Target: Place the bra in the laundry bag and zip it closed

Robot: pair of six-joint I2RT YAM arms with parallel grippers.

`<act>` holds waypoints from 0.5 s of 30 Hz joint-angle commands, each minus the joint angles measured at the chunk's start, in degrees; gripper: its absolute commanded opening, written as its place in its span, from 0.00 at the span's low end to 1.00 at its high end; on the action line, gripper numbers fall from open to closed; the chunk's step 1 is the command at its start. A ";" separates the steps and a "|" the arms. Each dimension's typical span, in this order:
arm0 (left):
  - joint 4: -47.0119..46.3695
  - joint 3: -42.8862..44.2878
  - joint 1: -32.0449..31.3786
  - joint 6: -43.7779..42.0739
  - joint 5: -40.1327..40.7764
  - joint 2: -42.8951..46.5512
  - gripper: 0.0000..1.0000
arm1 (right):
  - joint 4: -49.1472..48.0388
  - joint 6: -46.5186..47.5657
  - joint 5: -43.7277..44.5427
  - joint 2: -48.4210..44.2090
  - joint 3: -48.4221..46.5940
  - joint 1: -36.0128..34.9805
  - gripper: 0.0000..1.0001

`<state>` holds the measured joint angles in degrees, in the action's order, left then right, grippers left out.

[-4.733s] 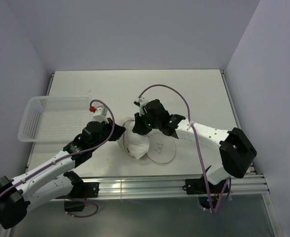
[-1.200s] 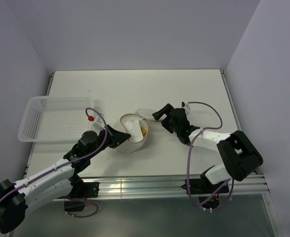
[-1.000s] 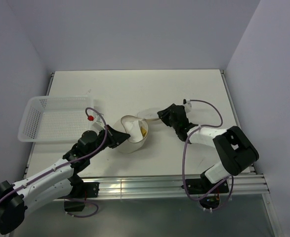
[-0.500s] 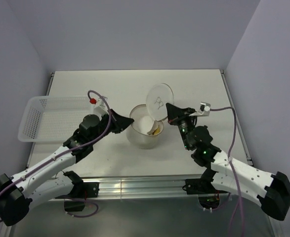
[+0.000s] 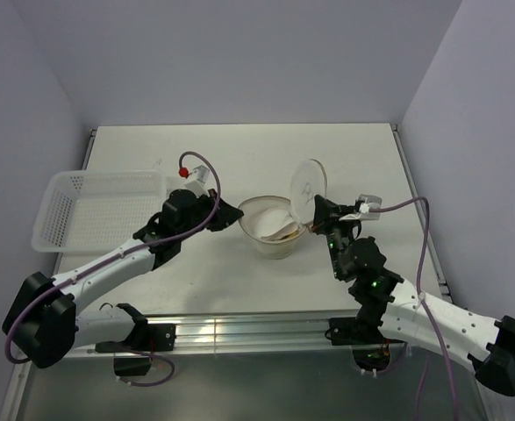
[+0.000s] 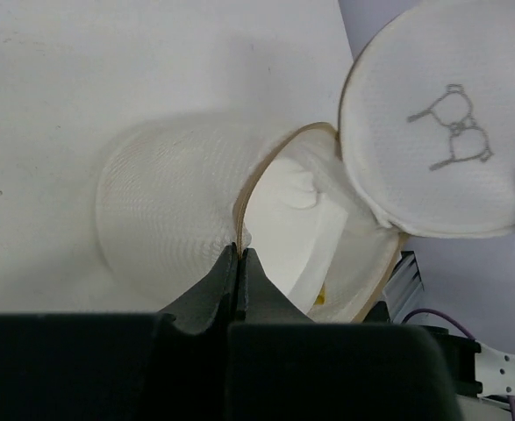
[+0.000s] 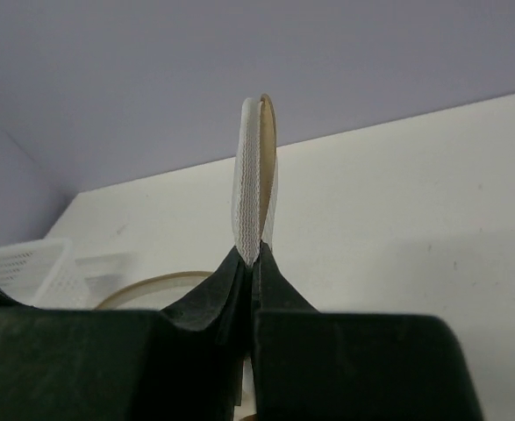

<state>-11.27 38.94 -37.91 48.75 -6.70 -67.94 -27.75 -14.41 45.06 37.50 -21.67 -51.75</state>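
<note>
Left end effector [image 6: 239,256] clamped on laundry bag [image 6: 160,210] rim, propping mouth open; right end effector [image 7: 253,256] pinched shut on lid [image 7: 251,175] edge, standing it upright, clear of opening. I see bra [image 6: 320,298] inside bag, mostly hidden.

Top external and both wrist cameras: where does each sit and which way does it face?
Top external: above and behind the robot, looking down on the table; left arm and right arm show, the laundry bag between them.
Left wrist: on the left gripper, looking past its shut jaws at the bag's rim.
Right wrist: on the right gripper, facing the lid edge-on across the table.
Shared: both wrist views show the lid.
</note>
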 commanded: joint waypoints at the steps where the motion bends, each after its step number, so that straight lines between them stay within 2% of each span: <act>1: -4.81 3.34 0.21 -1.73 -2.44 -1.66 0.00 | -3.27 12.29 3.55 1.25 -3.46 -3.35 0.00; 6: -5.96 2.90 0.29 -2.25 -3.59 -3.51 0.00 | -8.12 28.10 2.75 9.68 -6.36 -11.52 0.00; 9: -4.91 3.16 1.08 -2.43 -4.02 -3.95 0.00 | -6.98 35.93 4.07 21.86 -10.48 -17.50 0.00; 10: -4.90 2.99 1.35 -2.26 -4.46 -3.95 0.00 | -8.36 37.77 7.81 24.53 -11.28 -18.99 0.02; 11: -4.99 2.90 2.13 -2.08 -4.98 -3.95 0.00 | -10.38 41.62 9.77 26.56 -12.07 -21.27 0.07; 13: -5.08 2.37 3.19 -1.64 -6.13 -3.69 0.00 | -13.12 43.33 11.36 29.91 -12.69 -22.78 0.30; 14: -4.91 2.20 3.63 -1.47 -6.39 -3.43 0.00 | -11.90 41.07 10.32 29.92 -13.39 -22.96 0.41; 15: -4.99 1.59 3.89 -1.38 -6.66 -2.90 0.00 | -5.89 38.70 8.31 28.44 -14.01 -23.13 0.51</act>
<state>-13.04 39.27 -35.24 47.70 -11.11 -72.01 -34.59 20.97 50.92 67.57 -32.21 -73.91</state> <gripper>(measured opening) 0.019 0.447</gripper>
